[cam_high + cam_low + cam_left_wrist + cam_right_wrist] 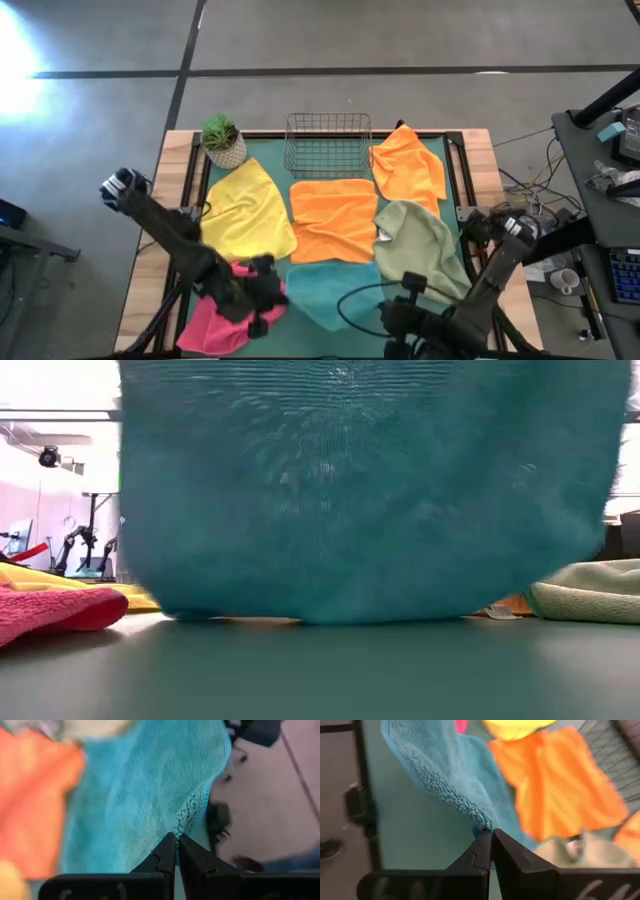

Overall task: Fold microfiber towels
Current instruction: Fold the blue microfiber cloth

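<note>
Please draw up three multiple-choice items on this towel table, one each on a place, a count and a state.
1. Where is the wire basket?
A. at the far edge, between the plant and an orange towel
B. on the pink towel
C. under the yellow towel

2. How many orange towels are there?
A. one
B. two
C. four

3. What are both sets of fingers doing?
A. hanging open
B. pinching the sage green towel
C. pinching the teal towel

Answers: 1 A, the high view shows it there. 2 B, a second orange towel lies mid-table. 3 C, the left gripper and the right gripper each close on a teal edge.
</note>
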{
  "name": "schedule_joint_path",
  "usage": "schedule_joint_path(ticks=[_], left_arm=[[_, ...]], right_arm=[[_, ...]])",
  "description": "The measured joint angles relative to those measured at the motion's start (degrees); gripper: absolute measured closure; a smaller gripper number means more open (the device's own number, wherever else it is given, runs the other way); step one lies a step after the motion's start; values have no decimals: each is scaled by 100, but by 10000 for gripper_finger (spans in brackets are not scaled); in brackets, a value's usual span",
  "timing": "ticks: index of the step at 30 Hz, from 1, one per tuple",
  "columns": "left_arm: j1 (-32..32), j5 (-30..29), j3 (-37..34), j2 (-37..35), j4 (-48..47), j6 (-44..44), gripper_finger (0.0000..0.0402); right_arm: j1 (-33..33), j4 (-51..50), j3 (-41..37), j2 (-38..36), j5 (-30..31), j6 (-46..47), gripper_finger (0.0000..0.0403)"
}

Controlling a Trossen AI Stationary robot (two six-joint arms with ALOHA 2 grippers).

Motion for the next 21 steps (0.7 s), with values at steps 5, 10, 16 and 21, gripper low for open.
schedule_joint_path(ticks=[5,10,16,21], left_arm=[[-300,238,155,737,387,-970,401],[-487,284,194,1304,975,-1658,401],[-561,284,196,1657,1135,-2182,401],[-531,206,157,1694,980,-2313,401]], right_arm=[[306,1033,-686,-2,-187,417,394],[544,2193,-1433,-2,-354,803,394],[622,2918,-2183,-2,-477,1341,394],[491,2926,-2503,-2,-479,1559,394]])
